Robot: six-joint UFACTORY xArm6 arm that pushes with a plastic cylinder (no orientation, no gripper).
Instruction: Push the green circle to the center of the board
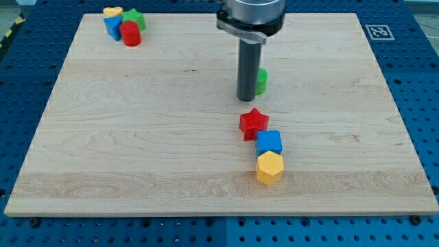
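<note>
1. My tip (246,99) is on the pale, grainy wooden counter (137,137), a plain dark rod (nothing to open or shut, holding nothing).
2. Green circle (262,81) sits touching the rod's right side as viewed, mostly hidden behind it, a little above the board's middle.
3. Below the tip: red star (253,123), blue cube (269,143), yellow hexagon (269,168), in a touching line.
4. Top left cluster: yellow heart (113,12), blue block (112,26), red cylinder (131,33), green star (135,17).

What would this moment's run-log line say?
my tip: against green circle, on its left | circle: above-right of board center | red star: below tip
</note>
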